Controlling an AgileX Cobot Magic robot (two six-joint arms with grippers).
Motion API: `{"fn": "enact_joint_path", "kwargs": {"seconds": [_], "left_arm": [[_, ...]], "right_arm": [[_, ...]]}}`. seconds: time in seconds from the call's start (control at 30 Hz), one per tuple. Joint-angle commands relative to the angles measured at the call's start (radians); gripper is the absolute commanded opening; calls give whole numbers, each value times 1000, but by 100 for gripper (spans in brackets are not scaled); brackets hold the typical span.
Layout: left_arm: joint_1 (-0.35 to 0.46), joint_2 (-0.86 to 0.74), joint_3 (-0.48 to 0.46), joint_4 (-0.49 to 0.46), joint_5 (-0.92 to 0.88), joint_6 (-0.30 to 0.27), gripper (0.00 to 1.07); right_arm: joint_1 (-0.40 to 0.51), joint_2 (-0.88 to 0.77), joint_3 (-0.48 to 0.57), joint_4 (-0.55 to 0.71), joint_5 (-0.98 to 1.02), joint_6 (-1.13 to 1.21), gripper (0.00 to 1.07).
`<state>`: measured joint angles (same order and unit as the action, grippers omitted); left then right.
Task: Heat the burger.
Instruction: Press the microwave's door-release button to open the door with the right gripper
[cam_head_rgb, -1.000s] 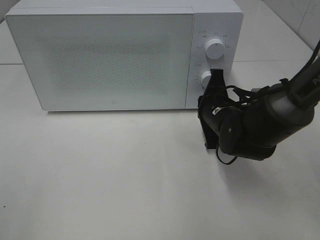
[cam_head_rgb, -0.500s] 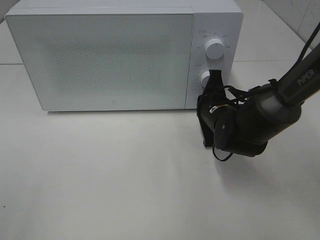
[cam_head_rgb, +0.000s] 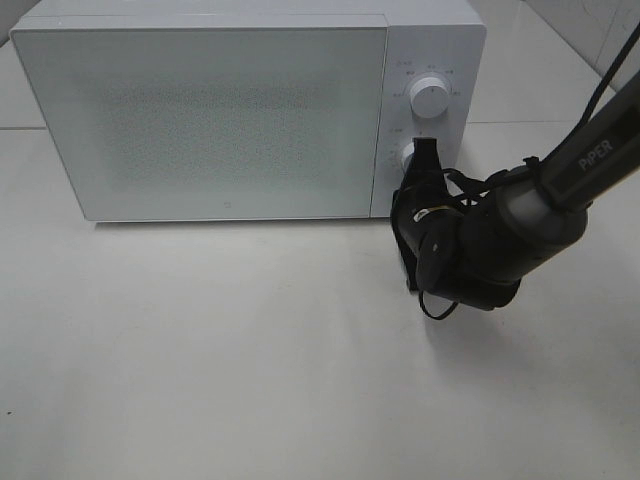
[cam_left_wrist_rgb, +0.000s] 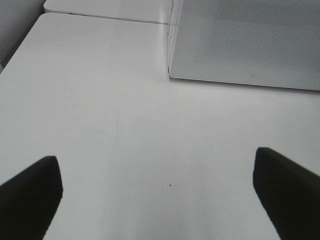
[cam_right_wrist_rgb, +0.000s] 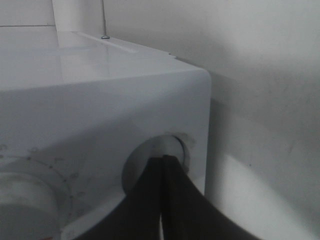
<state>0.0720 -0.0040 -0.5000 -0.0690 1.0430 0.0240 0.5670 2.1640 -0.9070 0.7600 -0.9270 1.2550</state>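
Note:
The burger is out of view. The white microwave (cam_head_rgb: 230, 120) stands at the back of the table with its door closed. My right gripper (cam_head_rgb: 427, 150) is shut, and its joined black fingertips (cam_right_wrist_rgb: 164, 161) rest against the lower knob (cam_right_wrist_rgb: 165, 145) on the control panel. The upper knob (cam_head_rgb: 430, 97) is untouched. In the left wrist view my left gripper (cam_left_wrist_rgb: 156, 172) hangs open over bare tabletop, with nothing between its fingers (cam_left_wrist_rgb: 30, 190), short of the microwave's front corner (cam_left_wrist_rgb: 172, 75). The left arm does not show in the exterior view.
The white table (cam_head_rgb: 220, 350) spreads in front of the microwave. The right arm's dark body and cables (cam_head_rgb: 480, 250) hang just off the microwave's right front corner. A tiled wall edge (cam_head_rgb: 600, 30) lies at the back right.
The right arm has crept a little left, toward the microwave, keeping its shut fingertips at the lower knob. Nothing else has moved.

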Motion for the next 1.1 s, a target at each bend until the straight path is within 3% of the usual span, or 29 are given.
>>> {"fn": "enact_joint_path", "kwargs": {"seconds": [0.03, 0.4, 1.1], "left_arm": [[0, -19, 3, -7, -7, -6, 95], [0, -20, 3, 14, -7, -7, 95], [0, -20, 3, 28, -6, -7, 95]], "right_arm": [[-7, -8, -63, -42, -186, -37, 0], [-7, 47, -170, -44, -233, -50, 0], [-7, 48, -177, -42, -130, -64, 0]]}}
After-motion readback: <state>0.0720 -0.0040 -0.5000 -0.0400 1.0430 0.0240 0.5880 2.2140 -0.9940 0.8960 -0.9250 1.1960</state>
